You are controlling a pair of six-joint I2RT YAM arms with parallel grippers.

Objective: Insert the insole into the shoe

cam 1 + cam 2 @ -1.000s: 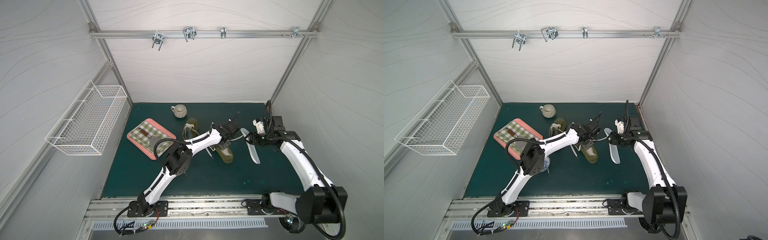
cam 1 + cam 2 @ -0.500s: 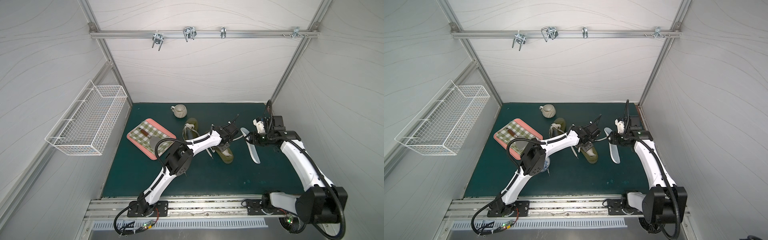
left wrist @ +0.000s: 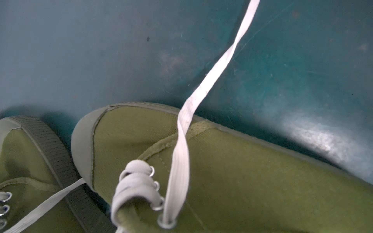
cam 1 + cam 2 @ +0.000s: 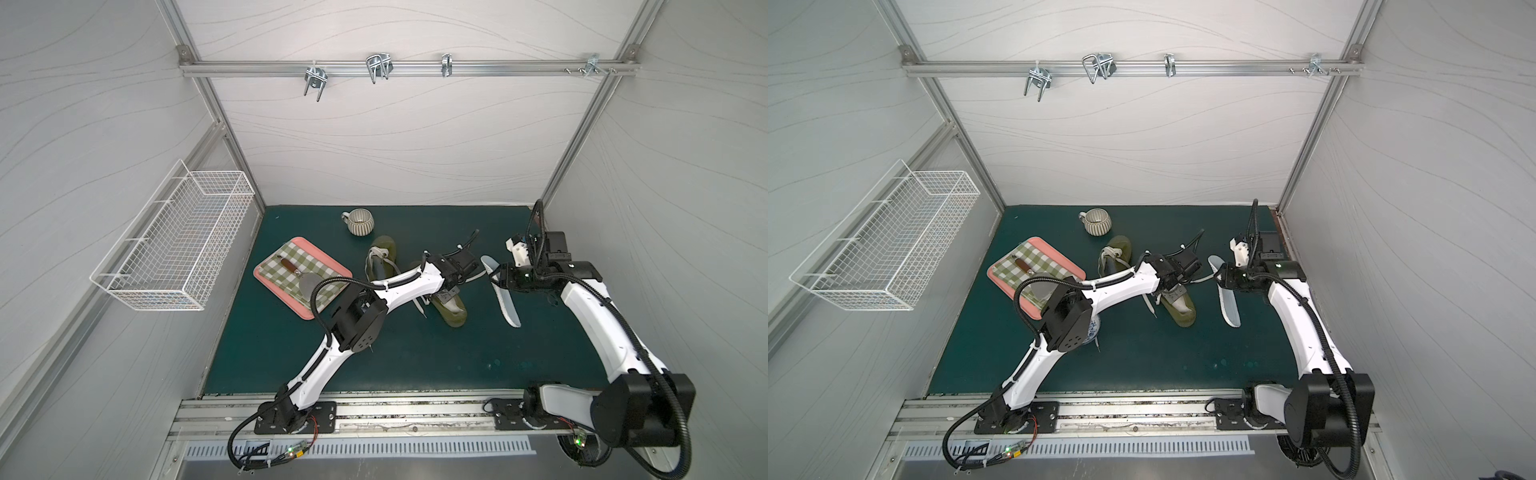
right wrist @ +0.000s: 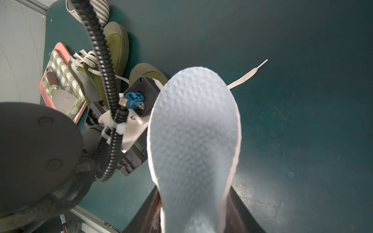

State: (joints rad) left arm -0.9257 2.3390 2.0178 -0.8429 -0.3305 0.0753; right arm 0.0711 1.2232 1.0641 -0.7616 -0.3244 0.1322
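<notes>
An olive canvas shoe (image 4: pixel 453 311) with loose white laces (image 3: pixel 201 88) lies on the green mat near the middle. My left gripper (image 4: pixel 449 293) is down at the shoe's opening and open there; its fingers are out of the left wrist view, which shows the shoe's toe (image 3: pixel 125 133) up close. My right gripper (image 4: pixel 500 279) is just right of the shoe and shut on the pale blue-white insole (image 4: pixel 508 305). In the right wrist view the insole (image 5: pixel 193 131) sticks out between the dark fingers (image 5: pixel 240 213).
A second olive shoe (image 4: pixel 382 254) lies just behind and left of the first. A striped mug (image 4: pixel 360 222) stands at the back. A pink tray (image 4: pixel 266 277) holds a checked cloth and a spatula. A patterned bowl (image 4: pixel 1094 330) shows under my left elbow. A wire basket (image 4: pixel 174 245) hangs on the left wall.
My left gripper is still open at the shoe's opening. The right arm and the insole have barely moved.
</notes>
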